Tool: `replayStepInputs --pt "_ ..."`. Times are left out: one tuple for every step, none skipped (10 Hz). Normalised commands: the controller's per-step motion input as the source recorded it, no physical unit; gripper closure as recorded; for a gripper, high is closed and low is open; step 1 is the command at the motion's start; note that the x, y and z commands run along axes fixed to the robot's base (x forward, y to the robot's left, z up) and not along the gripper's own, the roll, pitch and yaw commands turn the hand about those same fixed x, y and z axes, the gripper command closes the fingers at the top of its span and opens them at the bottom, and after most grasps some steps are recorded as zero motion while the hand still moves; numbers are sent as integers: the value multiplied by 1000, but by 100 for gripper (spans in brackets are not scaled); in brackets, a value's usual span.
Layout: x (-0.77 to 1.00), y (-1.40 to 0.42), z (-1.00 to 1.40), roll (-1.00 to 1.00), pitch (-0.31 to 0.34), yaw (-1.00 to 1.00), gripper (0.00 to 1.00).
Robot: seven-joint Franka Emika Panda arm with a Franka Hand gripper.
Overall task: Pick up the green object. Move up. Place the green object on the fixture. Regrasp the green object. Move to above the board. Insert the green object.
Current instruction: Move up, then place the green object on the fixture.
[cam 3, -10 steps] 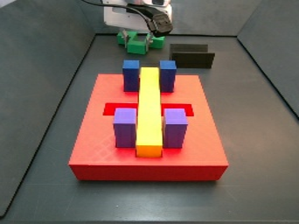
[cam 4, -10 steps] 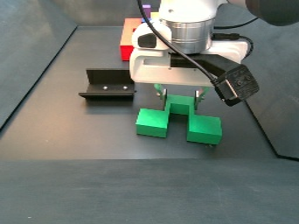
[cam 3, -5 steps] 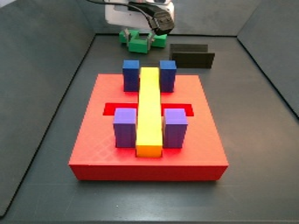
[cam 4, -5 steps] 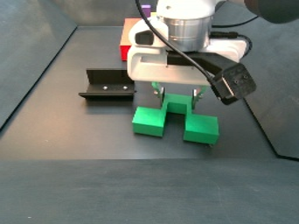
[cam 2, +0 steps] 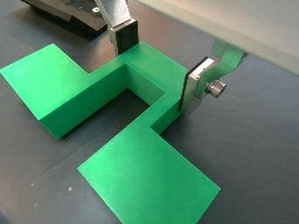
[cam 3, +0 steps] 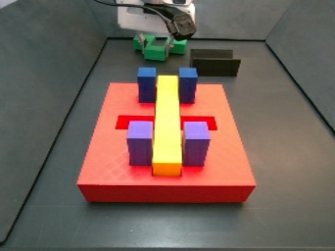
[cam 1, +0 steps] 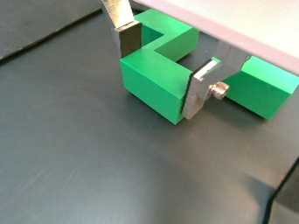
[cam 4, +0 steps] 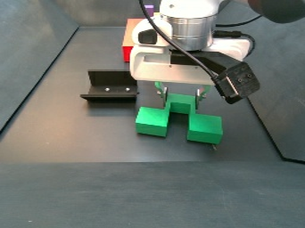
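So the gripper (cam 4: 181, 94) sits in the upper middle of a side view, down low over the green object (cam 4: 179, 122), which lies on the dark floor in the middle of that frame. In the other side view the same pair shows up small at the top centre, gripper (cam 3: 163, 37) over the green object (cam 3: 160, 44), behind the far edge of the board (cam 3: 105, 162).

The wrist views give the best look. The two silver fingers (cam 2: 198, 87) straddle the middle bar of the green object (cam 2: 59, 83), one plate on each side of it, and the dark pads look pressed right against the green faces. I'd call it closed down onto that narrow part, with only the width of the bar between the plates. In the other wrist view it's the same story: fingers (cam 1: 201, 89) flanking the green object (cam 1: 152, 79), gripper (cam 1: 163, 63) centred on it. The object appears to rest on the floor, though I can't tell for sure that it's touching.

The fixture (cam 4: 109, 87) is at centre left of the side view, just beside the green piece but apart from it. In the other side view the fixture (cam 3: 215, 63) is at upper right, near the board's back corner.

The board fills the middle of that frame, with a yellow bar (cam 3: 167, 123) running down its centre, blue blocks (cam 3: 147, 80) at the far end and purple blocks (cam 3: 139, 145) nearer the front.
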Motion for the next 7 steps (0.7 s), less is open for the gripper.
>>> replayStepInputs --pt "0 0 833 0 0 0 100" --pt "-48 1 812 -9 50 15 100" --pt "-72 -4 669 -2 70 10 100" --pt "-18 10 270 36 37 3 100" --pt "0 -26 -229 -23 54 0 100" --pt "0 -31 -234 -20 49 0 100" --pt "0 -46 -226 -6 51 0 100"
